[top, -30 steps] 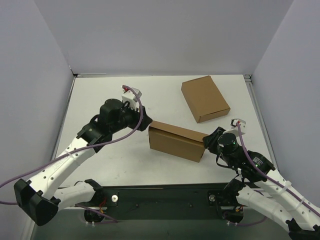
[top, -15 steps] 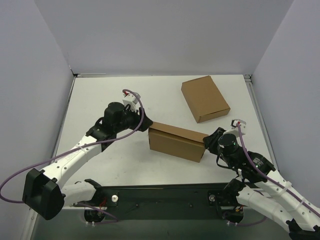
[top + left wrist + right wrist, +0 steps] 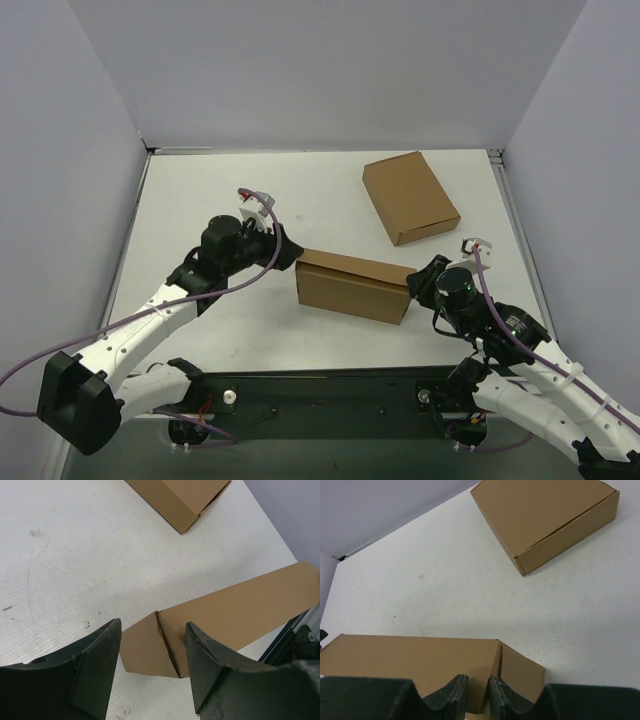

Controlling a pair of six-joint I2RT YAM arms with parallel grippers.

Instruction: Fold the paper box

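The paper box (image 3: 350, 285) is a brown cardboard piece standing as a long upright panel in the middle of the table, with a short flap bent back at each end. My left gripper (image 3: 283, 250) is open just beyond its left end. In the left wrist view the fingers (image 3: 95, 660) straddle the left end flap of the box (image 3: 240, 610) and touch it. My right gripper (image 3: 415, 282) is at the right end. In the right wrist view its gripper (image 3: 478, 685) is shut on the box (image 3: 410, 660) by the corner crease.
A compact closed brown carton (image 3: 410, 197) lies at the back right, and also shows in the left wrist view (image 3: 180, 500) and the right wrist view (image 3: 545, 520). Grey walls enclose the white table (image 3: 200, 190). A black rail (image 3: 330, 385) runs along the near edge.
My left arm has swung its gripper down, and the left end of the paper box with it. My right arm has not moved.
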